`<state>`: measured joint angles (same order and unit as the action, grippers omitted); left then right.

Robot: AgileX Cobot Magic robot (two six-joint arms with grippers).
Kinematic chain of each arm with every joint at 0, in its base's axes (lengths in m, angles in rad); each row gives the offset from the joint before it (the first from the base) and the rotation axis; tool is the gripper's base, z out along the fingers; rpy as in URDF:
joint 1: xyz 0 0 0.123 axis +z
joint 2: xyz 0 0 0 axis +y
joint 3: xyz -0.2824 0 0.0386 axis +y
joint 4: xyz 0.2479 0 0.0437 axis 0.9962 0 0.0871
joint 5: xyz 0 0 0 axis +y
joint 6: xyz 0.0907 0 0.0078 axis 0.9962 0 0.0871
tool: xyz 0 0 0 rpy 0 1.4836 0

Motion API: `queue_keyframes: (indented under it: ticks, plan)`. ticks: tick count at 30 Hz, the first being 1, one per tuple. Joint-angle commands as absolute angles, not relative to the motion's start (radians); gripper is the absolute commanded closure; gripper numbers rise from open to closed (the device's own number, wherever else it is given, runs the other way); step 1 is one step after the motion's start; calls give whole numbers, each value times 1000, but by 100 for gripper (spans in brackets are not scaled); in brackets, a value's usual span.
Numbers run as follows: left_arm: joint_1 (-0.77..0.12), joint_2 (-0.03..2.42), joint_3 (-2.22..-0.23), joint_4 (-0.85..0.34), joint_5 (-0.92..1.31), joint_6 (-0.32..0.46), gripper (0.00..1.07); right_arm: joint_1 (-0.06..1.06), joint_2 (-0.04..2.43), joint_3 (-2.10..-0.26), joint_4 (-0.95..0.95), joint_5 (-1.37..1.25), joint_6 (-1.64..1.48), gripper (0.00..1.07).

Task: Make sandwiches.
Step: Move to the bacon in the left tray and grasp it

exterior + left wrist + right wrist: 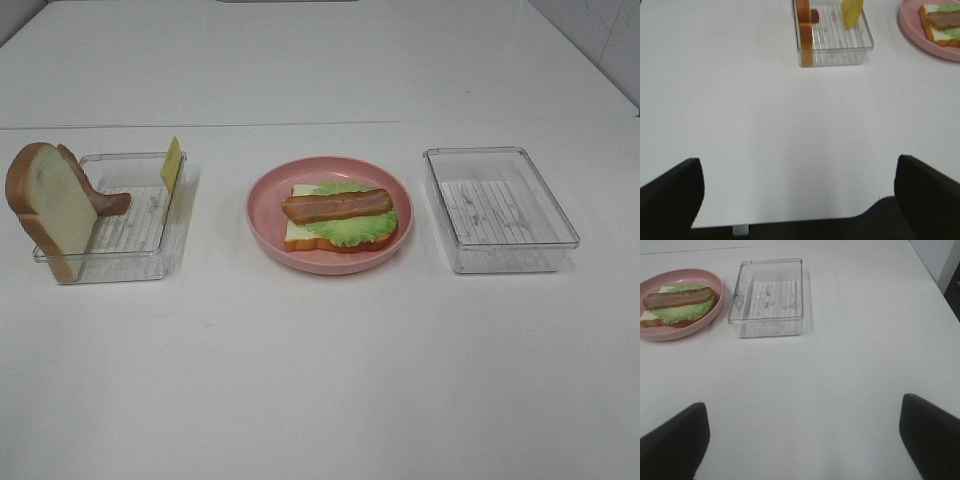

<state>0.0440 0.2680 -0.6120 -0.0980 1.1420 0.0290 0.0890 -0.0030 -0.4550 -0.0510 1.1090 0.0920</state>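
Your left hand [797,165] is spread wide over bare bench [320,380] and has hold of nothing. It hangs well short of the left tray [140,262], which lies toward its 12 o'clock.

That tray sits at 9 o'clock from the plate. In it, the spare bread slice [50,205] stands on edge against the 9 o'clock end. The cheese slice [172,163] stands upright at the 3 o'clock end. A brown piece [112,203] lies between them, touching the bread; it may be another bacon strip, but you cannot tell for sure.

The sandwich [340,218] is on the pink plate [270,235] in the middle of the bench. It looks about half built. The bottom bread slice [298,236] lies flat, the lettuce [360,228] covers its 3 o'clock part, and the bacon strip [335,205] runs across the top from 9 to 3 o'clock.

As far as you can judge, the cheese and the top slice are not yet on, so two more pick-ups from the left tray remain.

The right tray [500,150], at 3 o'clock from the plate, holds nothing.

Your right hand [802,405] is also fully spread and empty, with that tray near its 11 o'clock and the plate further round toward 10 o'clock.
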Motion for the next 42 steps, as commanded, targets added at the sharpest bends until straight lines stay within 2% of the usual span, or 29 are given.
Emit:
queue_keyframes:
  ticks: [1, 2, 6, 8, 10, 16, 18, 19, 21, 27, 30, 38, 42]
  plan:
    - [45, 434, -713, -99, 1184, 16, 9, 87, -36, -453, -54, 1100, 85, 11]
    - [45, 434, -713, -99, 1184, 16, 9, 87, -36, -453, -54, 1100, 85, 11]
    - [45, 736, -904, -97, 1239, 16, 9, 87, -36, -453, -54, 1100, 85, 11]
    - [45, 781, -935, -95, 1249, 16, 9, 87, -36, -453, -54, 1100, 85, 11]
    - [45, 981, -1077, -95, 1286, 16, 9, 87, -36, -453, -54, 1100, 85, 11]
    - [45, 1166, -1224, -68, 1303, 17, 9, 87, -36, -453, -54, 1100, 85, 11]
    - [45, 1297, -1344, -42, 1317, 17, 9, 87, -36, -453, -54, 1100, 85, 11]
    - [45, 1297, -1344, -42, 1317, 17, 9, 87, -36, -453, -54, 1100, 85, 11]
    - [45, 1461, -1500, -21, 1317, 33, 9, 87, -36, -453, -54, 1100, 85, 11]
    - [45, 1689, -1695, 0, 1317, 27, 9, 87, -36, -453, -54, 1100, 85, 11]
    - [45, 1727, -1725, 0, 1317, 23, 9, 87, -36, -453, -54, 1100, 85, 11]
    - [45, 2042, -1947, -23, 1317, 17, 9, 87, -36, -453, -54, 1100, 85, 11]
    - [45, 2120, -2007, -49, 1317, 17, 9, 87, -36, -453, -54, 1100, 85, 11]
